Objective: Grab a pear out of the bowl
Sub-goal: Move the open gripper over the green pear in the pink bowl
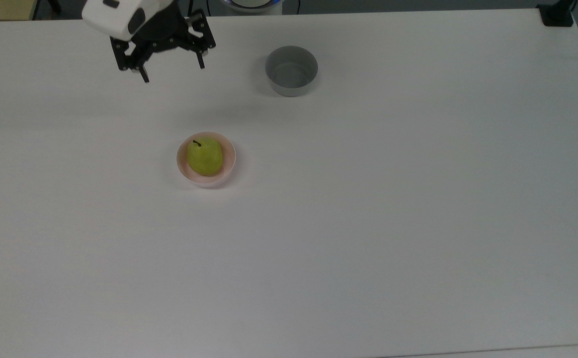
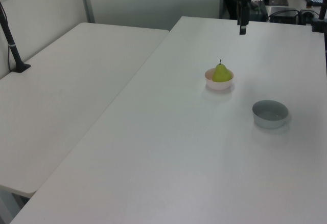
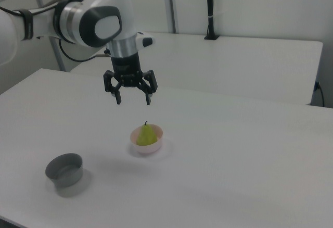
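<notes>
You have one pear (image 1: 205,156) in view, seated in the one pink bowl (image 1: 229,161), which sits below the end effector (image 1: 172,72) and apart from it. Count two bowls in total: the pink one and one grey bowl (image 1: 291,70), the latter to the end effector's right in the top view. One end effector with two fingers is present. Two white surfaces (image 3: 244,186) stand side by side.
</notes>
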`<action>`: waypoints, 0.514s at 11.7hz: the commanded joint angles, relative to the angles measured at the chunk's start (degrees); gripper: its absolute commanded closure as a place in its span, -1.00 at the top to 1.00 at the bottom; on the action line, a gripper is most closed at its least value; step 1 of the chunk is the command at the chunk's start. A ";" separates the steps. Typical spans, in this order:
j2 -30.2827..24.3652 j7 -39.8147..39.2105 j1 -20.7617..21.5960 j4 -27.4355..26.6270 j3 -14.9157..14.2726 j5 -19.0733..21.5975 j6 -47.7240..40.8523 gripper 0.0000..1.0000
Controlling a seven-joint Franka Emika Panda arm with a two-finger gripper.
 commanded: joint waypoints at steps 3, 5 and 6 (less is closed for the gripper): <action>3.00 3.37 3.00 -7.54 -0.80 1.11 14.49 1.00; 5.46 3.38 3.88 -7.54 -0.80 1.11 17.04 1.00; 6.77 3.38 4.05 -7.54 -0.80 1.11 17.84 1.00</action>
